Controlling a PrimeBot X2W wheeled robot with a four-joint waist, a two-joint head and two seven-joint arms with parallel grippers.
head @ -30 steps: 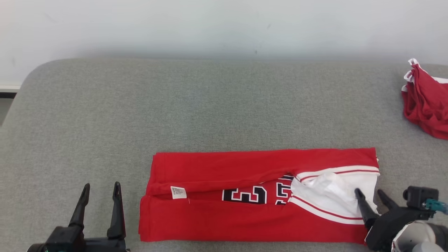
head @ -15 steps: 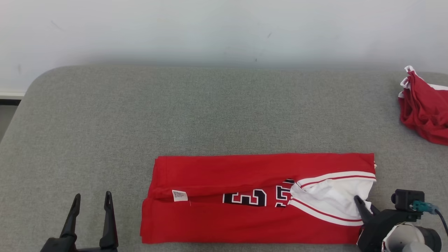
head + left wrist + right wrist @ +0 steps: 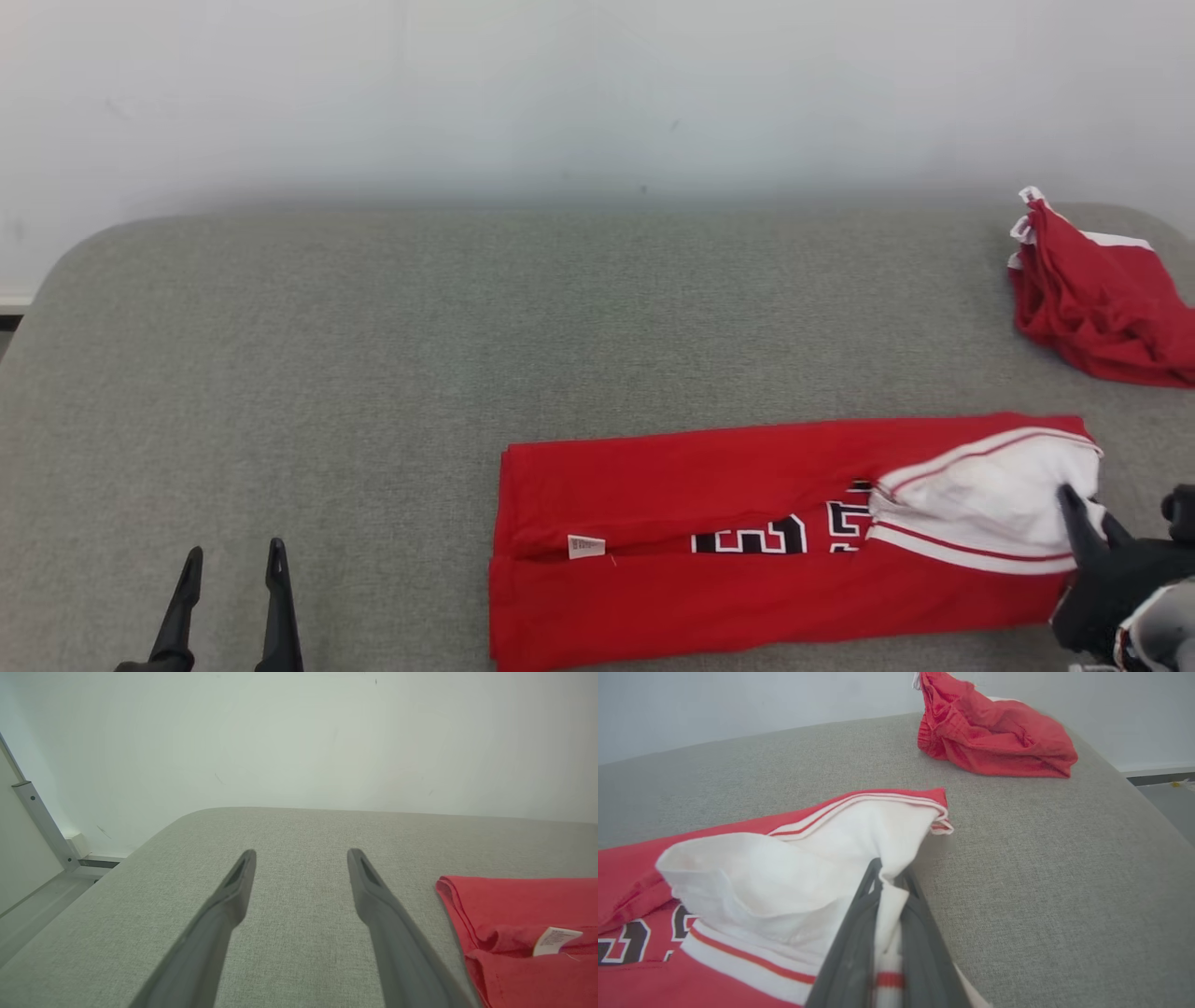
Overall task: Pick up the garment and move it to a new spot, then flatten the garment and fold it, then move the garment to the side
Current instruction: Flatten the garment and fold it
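The garment (image 3: pixel 709 485) is a red jersey with a black-and-white number and white, red-striped trim. It lies folded into a long band on the grey padded table (image 3: pixel 373 355), toward the front right. My right gripper (image 3: pixel 1088 509) is at the band's right end, shut on the white trim. In the right wrist view the white cloth (image 3: pixel 794 872) bunches up and passes between the closed fingers of the right gripper (image 3: pixel 892 872). My left gripper (image 3: pixel 233 551) stands open over bare table at the front left, well left of the jersey. The left gripper (image 3: pixel 301 856) holds nothing; the garment's (image 3: pixel 514 933) label end lies to its right.
A second, crumpled red garment (image 3: pixel 1092 299) lies at the table's far right, also seen from the right wrist (image 3: pixel 994 732). A pale wall runs behind the table. The table's rounded left corner and a metal rail (image 3: pixel 42 821) sit beyond my left gripper.
My right gripper has shut on the jersey's white trim and pulled the jersey to the right across the table. The head camera has shifted as well. The left gripper stays open.
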